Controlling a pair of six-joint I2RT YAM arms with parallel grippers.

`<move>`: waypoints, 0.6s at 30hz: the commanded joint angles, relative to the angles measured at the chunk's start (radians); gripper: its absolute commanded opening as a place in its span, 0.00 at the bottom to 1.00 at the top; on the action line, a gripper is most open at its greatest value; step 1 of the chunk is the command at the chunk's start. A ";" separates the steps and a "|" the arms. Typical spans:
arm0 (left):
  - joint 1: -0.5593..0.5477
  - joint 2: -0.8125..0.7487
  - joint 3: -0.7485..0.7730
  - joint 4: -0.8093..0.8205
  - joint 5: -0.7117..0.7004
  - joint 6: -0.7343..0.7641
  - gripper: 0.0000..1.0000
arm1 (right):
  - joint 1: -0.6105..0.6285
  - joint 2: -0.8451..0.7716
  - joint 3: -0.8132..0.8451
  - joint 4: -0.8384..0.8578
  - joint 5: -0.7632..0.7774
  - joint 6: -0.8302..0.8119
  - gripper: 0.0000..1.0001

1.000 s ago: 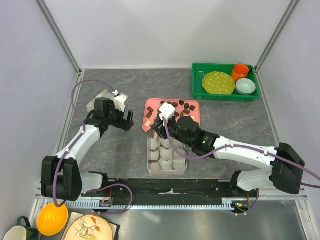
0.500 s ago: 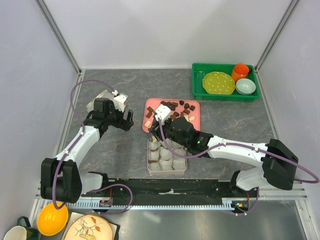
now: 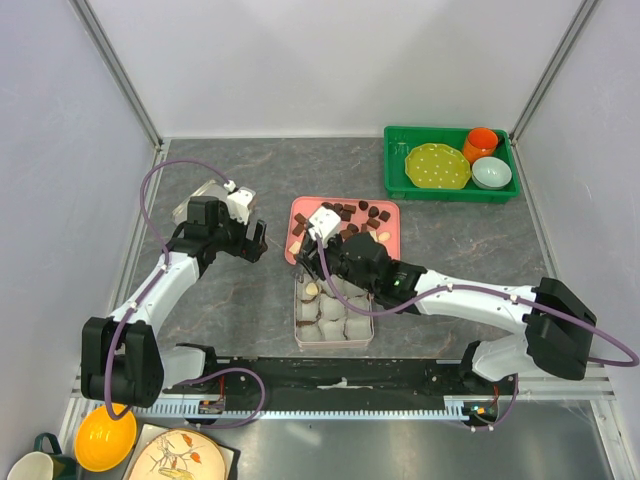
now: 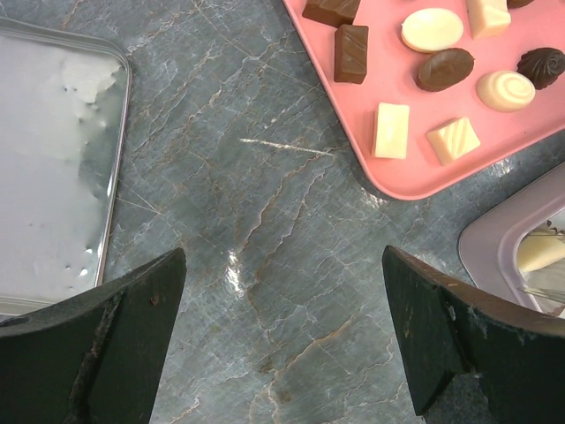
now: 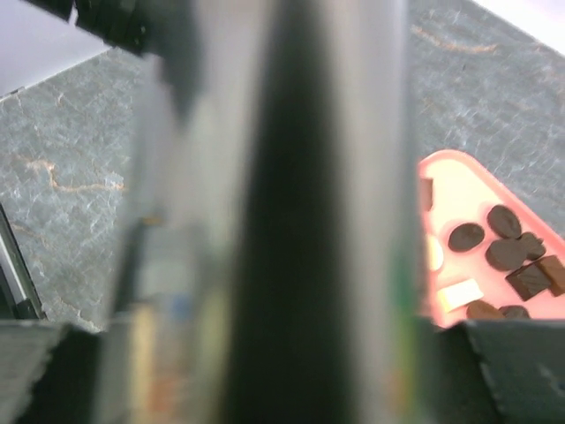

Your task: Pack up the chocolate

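Dark and cream chocolate pieces (image 3: 362, 212) lie on a pink tray (image 3: 300, 210). In the left wrist view several (image 4: 431, 29) show on the tray (image 4: 397, 177). In front of the tray stands a lilac box (image 3: 334, 345) of white paper cups, and a cream piece (image 3: 314, 291) sits in its far-left cup. My right gripper (image 3: 318, 277) hangs over that corner. In its wrist view the fingers (image 5: 503, 371) stand wide apart around a blurred upright shape. My left gripper (image 3: 260, 242) (image 4: 284, 256) is open and empty over bare table left of the tray.
A flat metal lid (image 3: 205, 195) (image 4: 53, 159) lies at the left. A green bin (image 3: 400, 170) with a yellow plate, an orange cup and a pale bowl stands at the back right. An orange bowl (image 3: 105, 438) and dishes sit below the table's near edge.
My right gripper has barely moved and is still over the box's far-left cup, where a cream piece now shows. The left arm has not moved.
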 commanded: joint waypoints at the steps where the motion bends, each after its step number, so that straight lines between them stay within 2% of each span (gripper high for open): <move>1: 0.004 -0.021 -0.005 0.008 0.016 -0.004 0.99 | 0.005 -0.021 0.091 0.053 0.057 -0.046 0.45; 7: 0.004 -0.023 0.003 0.005 0.005 -0.001 0.99 | -0.023 0.042 0.186 0.081 0.127 -0.115 0.43; 18: 0.005 -0.024 0.006 0.003 -0.003 0.001 0.99 | -0.222 0.318 0.400 0.133 0.013 -0.106 0.44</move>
